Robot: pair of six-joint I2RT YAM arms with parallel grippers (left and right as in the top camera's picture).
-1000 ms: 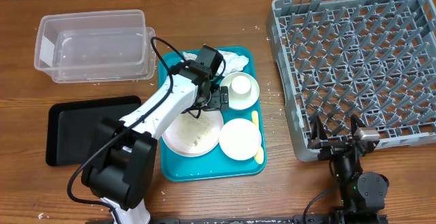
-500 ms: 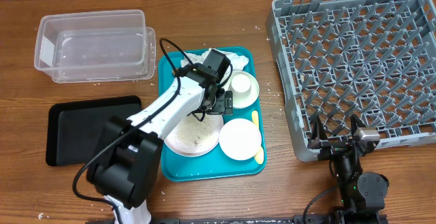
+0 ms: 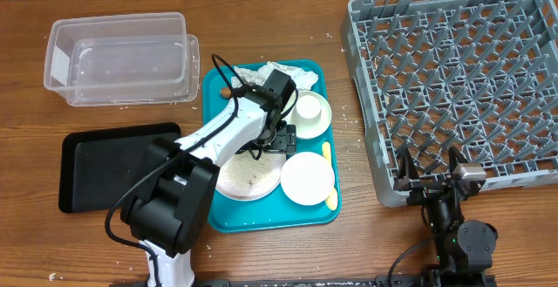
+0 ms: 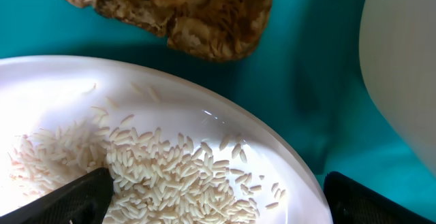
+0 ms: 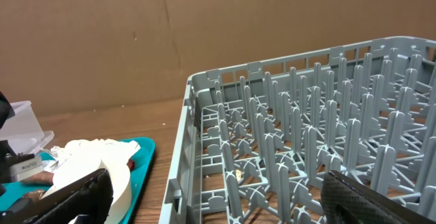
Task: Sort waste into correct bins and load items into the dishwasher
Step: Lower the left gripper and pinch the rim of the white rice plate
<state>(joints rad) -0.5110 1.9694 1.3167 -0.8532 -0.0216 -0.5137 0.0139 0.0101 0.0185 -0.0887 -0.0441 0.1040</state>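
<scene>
Between your left gripper's (image 4: 225,207) two dark fingertips (image 4: 71,197), which stand wide apart with nothing in them, lies one patch of loose white rice grains (image 4: 170,180) on the one large round pale plate (image 3: 248,172). Just past that plate's rim, in the left wrist view, one small brown food lump (image 4: 177,6) rests on the bare teal tray (image 3: 261,217), and one pale curved dish wall fills the right edge; you cannot tell which dish it is. Seen from overhead, the left gripper (image 3: 283,134) hangs over the far rim of the large plate, close beside one white bowl (image 3: 307,115) that appears to hold one small white cup. One smaller plate (image 3: 307,178) sits on the tray's near right part, touching the large plate, and one slim yellow spoon (image 3: 327,153) lies along the tray's right side, partly under it. One crumpled white paper napkin (image 3: 283,73) lies at the tray's far edge. Two bins stand to the left on the wooden table (image 3: 349,235): one clear plastic tub (image 3: 118,21) farther back and one shallow black tray (image 3: 113,160) nearer. One grey dish rack (image 3: 453,78) fills the right side. Your right gripper (image 3: 429,181) sits at the rack's near edge, its two fingers spread and holding nothing.
</scene>
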